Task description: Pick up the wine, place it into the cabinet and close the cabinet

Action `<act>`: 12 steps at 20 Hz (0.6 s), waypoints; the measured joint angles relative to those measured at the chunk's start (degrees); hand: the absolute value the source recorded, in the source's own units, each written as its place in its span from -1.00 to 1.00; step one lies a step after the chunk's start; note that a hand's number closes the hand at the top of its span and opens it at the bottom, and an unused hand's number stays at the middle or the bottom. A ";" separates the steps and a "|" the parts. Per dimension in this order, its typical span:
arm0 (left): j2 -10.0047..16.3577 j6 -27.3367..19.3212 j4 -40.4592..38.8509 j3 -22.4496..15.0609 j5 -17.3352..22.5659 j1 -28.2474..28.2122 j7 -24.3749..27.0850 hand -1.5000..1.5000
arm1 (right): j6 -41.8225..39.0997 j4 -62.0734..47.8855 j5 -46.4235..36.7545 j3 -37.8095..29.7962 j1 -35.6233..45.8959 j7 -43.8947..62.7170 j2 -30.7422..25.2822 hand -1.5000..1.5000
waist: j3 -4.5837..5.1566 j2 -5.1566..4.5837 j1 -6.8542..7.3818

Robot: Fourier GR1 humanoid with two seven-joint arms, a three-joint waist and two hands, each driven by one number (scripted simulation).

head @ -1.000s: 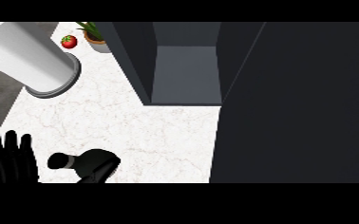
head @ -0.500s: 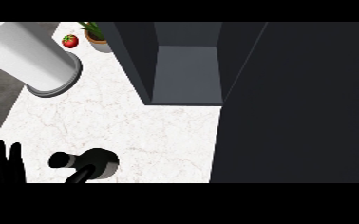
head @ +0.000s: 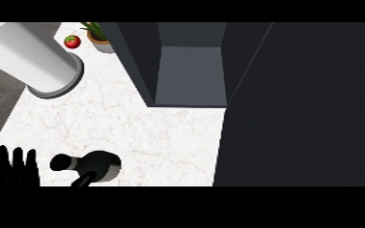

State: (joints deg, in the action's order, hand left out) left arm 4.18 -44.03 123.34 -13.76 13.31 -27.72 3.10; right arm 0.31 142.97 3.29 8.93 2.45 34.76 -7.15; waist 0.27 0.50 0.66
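- White marble surface (head: 164, 135) runs from the view's lower edge up to the cabinet; the hands come in at its lower left corner.
- Left hand (head: 19, 166) shows at the left edge, fingers straight, spread and pointing up, holding nothing: moving right, just beside the wine but apart from it.
- A dark stub at the bottom edge meets the wine's lower side; I judge it to be part of the right hand (head: 83, 180), but whether it is open or closing I cannot tell.
- Wine (head: 98, 166) stands on the surface near the lower left corner, seen from above with its neck toward the left hand, well apart from the cabinet.
- Cabinet (head: 191, 75) is open, its grey shelf bare, and its dark door (head: 299, 106) is swung out at the right.
- Far corner: a pale cylinder (head: 39, 65), a red fruit (head: 71, 41) and a potted plant (head: 100, 37).
- Judgement: the task is barely begun. The lift, the placing in the cabinet and the closing of the door are all left to do.
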 measured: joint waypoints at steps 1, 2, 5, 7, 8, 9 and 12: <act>-0.26 2.37 -1.28 1.19 2.05 -0.57 1.86 -1.00 | 0.12 0.00 -0.01 -0.16 0.43 0.35 -0.05 -1.00 | -0.03 -0.04 -0.04; -0.62 4.93 -2.73 2.39 4.04 -1.60 4.23 -1.00 | -0.18 -0.11 -0.03 -0.39 0.01 -0.30 -0.02 -1.00 | -0.06 -0.08 -0.05; -2.25 10.74 -7.99 4.94 8.16 -2.30 10.30 -1.00 | -0.36 -0.06 0.06 -0.43 0.25 0.49 -0.08 -1.00 | -0.13 -0.18 -0.26; -2.55 13.75 -10.93 6.76 10.29 -2.00 12.57 -1.00 | -0.63 0.03 0.12 -0.85 0.34 0.67 -0.22 -1.00 | -0.16 -0.24 -0.42; -2.88 15.22 -11.97 6.77 11.19 -3.07 14.48 -1.00 | -0.56 0.09 0.14 -0.82 0.61 1.18 -0.27 -1.00 | -0.17 -0.24 -0.41; -2.99 16.04 -12.82 7.36 11.79 -2.82 15.10 -1.00 | -0.52 0.10 0.10 -0.34 0.37 0.84 0.07 -1.00 | -0.19 -0.27 -0.47; -3.42 17.76 -17.40 8.95 13.23 -0.13 17.29 -1.00 | -0.63 -0.09 0.06 -0.45 1.67 1.40 0.14 -1.00 | -0.21 -0.35 -0.59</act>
State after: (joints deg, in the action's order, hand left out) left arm 0.76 -26.27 105.94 -4.81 26.55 -27.85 20.38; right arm -0.32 142.87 3.35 8.48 4.11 36.16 -7.01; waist 0.05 0.15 0.07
